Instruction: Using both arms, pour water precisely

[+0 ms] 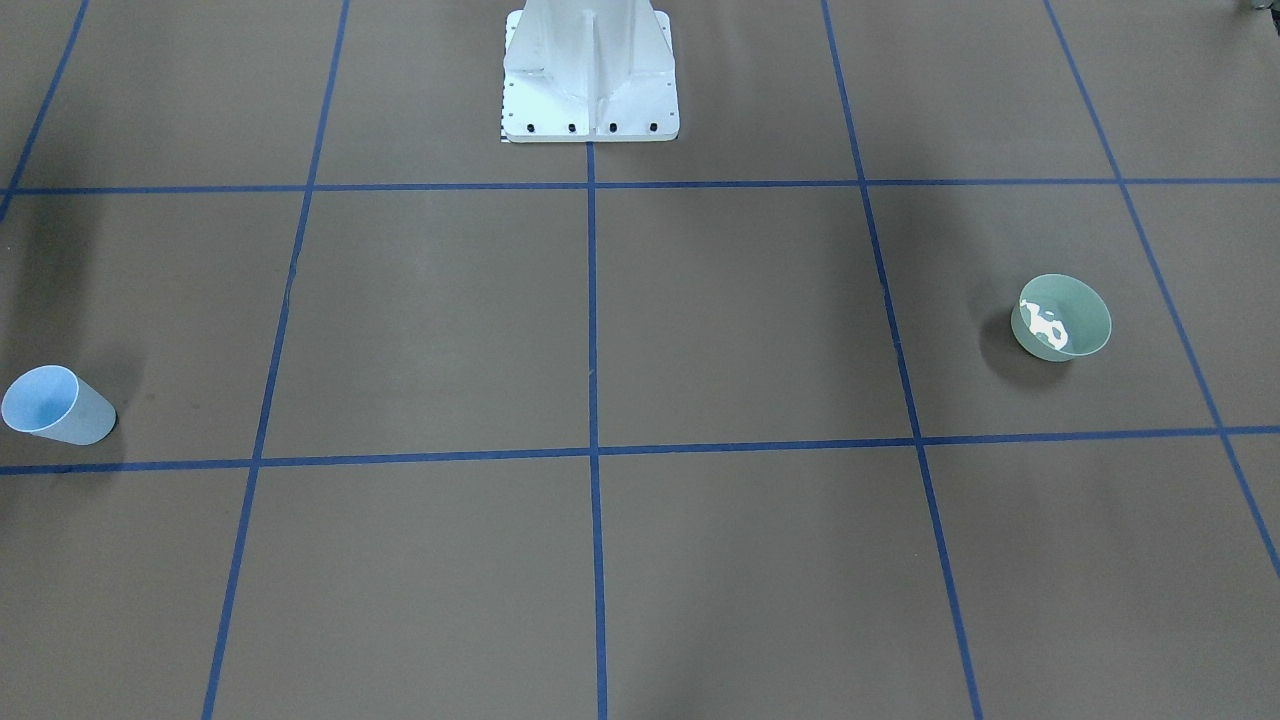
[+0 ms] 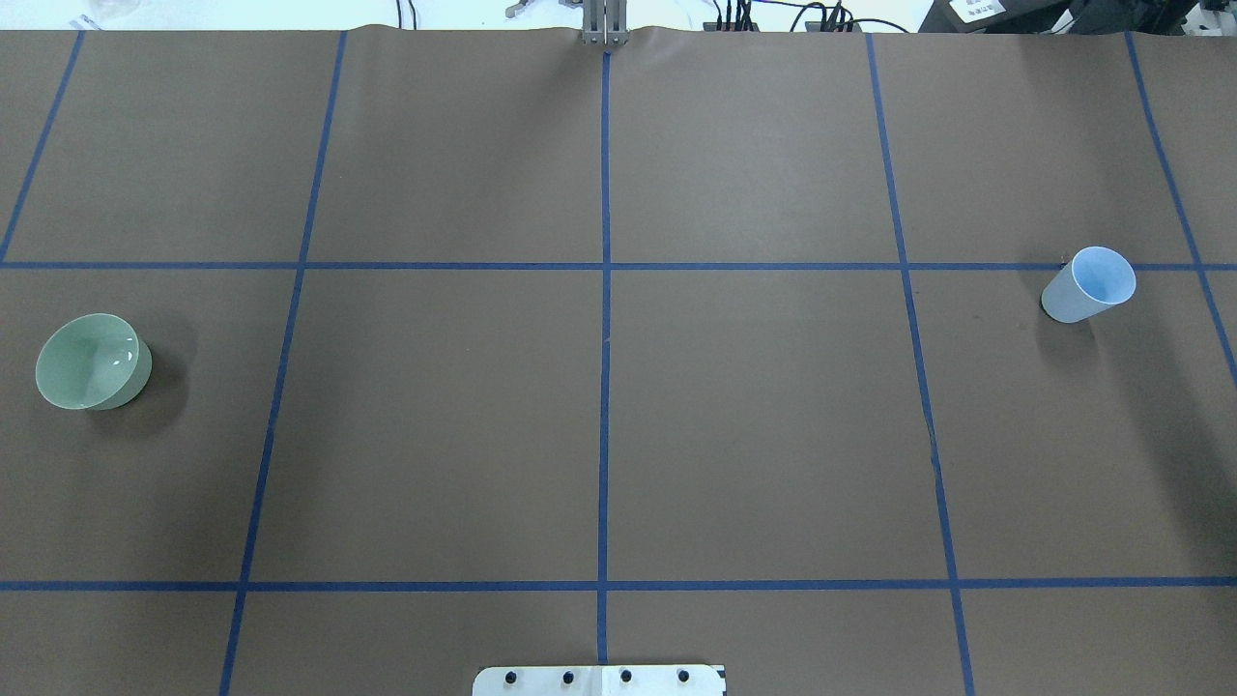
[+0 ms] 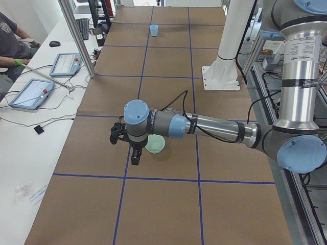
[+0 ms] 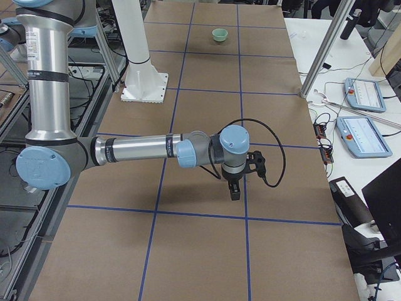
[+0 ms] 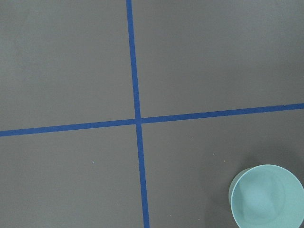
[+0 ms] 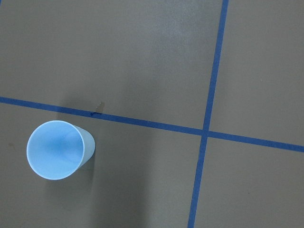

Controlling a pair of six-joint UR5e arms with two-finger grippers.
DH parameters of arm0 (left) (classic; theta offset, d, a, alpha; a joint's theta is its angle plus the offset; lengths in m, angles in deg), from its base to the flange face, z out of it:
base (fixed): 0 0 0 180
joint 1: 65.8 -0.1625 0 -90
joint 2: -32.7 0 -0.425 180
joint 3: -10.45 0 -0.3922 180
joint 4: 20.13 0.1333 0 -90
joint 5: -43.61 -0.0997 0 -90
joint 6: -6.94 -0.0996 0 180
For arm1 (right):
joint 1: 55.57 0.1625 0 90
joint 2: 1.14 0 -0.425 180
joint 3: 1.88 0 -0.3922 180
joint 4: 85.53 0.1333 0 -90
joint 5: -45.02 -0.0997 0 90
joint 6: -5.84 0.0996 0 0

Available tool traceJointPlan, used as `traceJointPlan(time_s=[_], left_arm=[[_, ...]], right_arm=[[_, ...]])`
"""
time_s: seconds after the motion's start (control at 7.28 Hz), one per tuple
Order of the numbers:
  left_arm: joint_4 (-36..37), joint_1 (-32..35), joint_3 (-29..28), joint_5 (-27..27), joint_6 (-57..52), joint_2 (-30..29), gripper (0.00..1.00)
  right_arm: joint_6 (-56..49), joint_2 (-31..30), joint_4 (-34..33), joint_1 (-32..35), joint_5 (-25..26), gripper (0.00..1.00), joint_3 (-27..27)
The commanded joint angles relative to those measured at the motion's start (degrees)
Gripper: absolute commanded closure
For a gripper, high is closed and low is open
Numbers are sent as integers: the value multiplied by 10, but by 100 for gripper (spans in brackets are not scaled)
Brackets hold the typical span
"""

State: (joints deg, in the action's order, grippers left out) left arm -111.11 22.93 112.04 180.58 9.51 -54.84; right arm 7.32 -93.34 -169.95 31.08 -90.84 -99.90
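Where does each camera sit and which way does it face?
Front-facing: across the table, facing the pedestal; no arm shows.
Overhead: behind the pedestal, looking forward; only its edge shows.
Exterior left: table's end; left arm near.
Exterior right: opposite end; right arm near.
Left wrist: looks down at green bowl; no arm shows.
Right wrist: likewise, blue cup.
Shared: first two both show bowl and cup.

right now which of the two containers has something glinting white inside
The pale green bowl on the robot's left side: white glints show inside it, while the pale blue cup is plain blue inside.
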Motion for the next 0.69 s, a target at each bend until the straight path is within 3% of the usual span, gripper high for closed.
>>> traceJointPlan(time_s=[0.0,0.55], left_arm=[[-2,-1,21,1,-1,17,0],[5,-1,35,5,2,44,0]], right_arm=[[0,-12,15,-2,2,0,-1],[0,-8,15,-5,18,0,-11]])
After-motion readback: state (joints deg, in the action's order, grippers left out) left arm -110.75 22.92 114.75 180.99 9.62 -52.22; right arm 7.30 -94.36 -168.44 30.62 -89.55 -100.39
